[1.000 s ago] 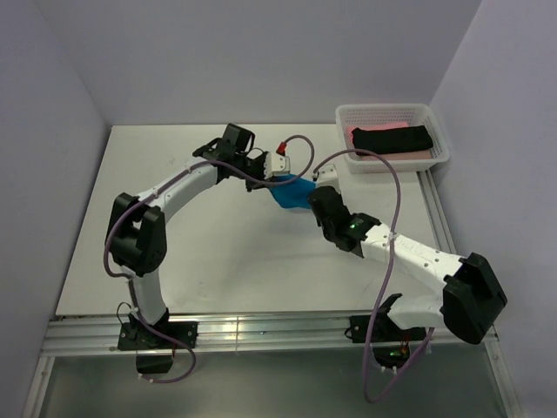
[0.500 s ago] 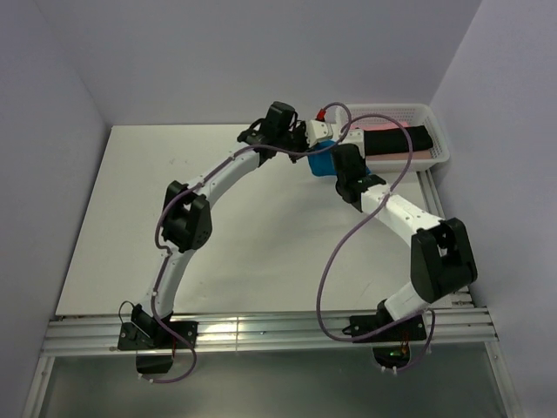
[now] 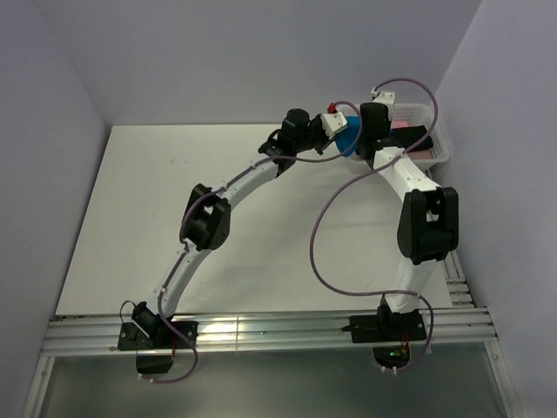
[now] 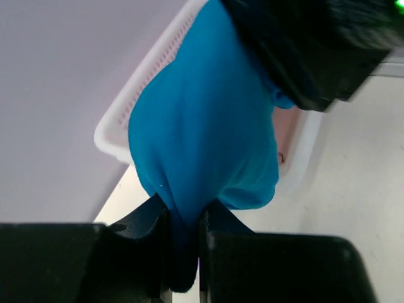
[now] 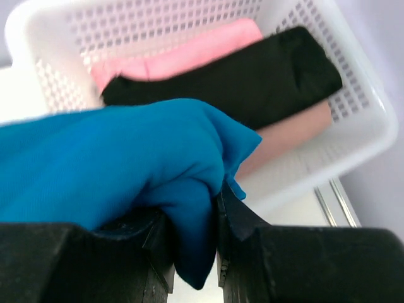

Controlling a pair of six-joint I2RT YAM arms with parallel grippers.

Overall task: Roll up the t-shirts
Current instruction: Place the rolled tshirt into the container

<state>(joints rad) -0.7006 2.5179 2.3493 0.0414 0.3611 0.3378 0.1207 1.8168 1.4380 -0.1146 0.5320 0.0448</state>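
- Top view: both arms reach to the far right corner of the table (image 3: 174, 218). The left pincer (image 3: 338, 131) and right pincer (image 3: 362, 139) meet there, with the blue t-shirt (image 3: 348, 144) bunched between them. The basket (image 3: 446, 150) sits just beyond the right pincer, and a black t-shirt (image 3: 416, 137) lies inside it. We see no other cloth on the table.
- Left wrist view: the left pincer (image 4: 184, 233) is clamped on a fold of the blue t-shirt (image 4: 202, 126), its fingers almost together with cloth squeezed between them. The bundle hangs ahead of the fingers, clear of the table. The right pincer's dark body grips the bundle's far end. The basket's white rim (image 4: 151, 82) runs just behind the bundle.
- Right wrist view: the right pincer (image 5: 192, 233) is likewise clamped on the blue t-shirt (image 5: 126, 158), which spreads to the left of its fingers. Ahead of and below the fingers, the basket (image 5: 353, 145) holds the black t-shirt (image 5: 240, 85) lying across a pink t-shirt (image 5: 189, 50) and a salmon one, all as compact bundles.
- Progress: we judge the task nearly done. Three shirts appear rolled and stowed, and the blue one looks gathered and is held at the basket's edge. What seems left is to lower it in beside the others and let go.
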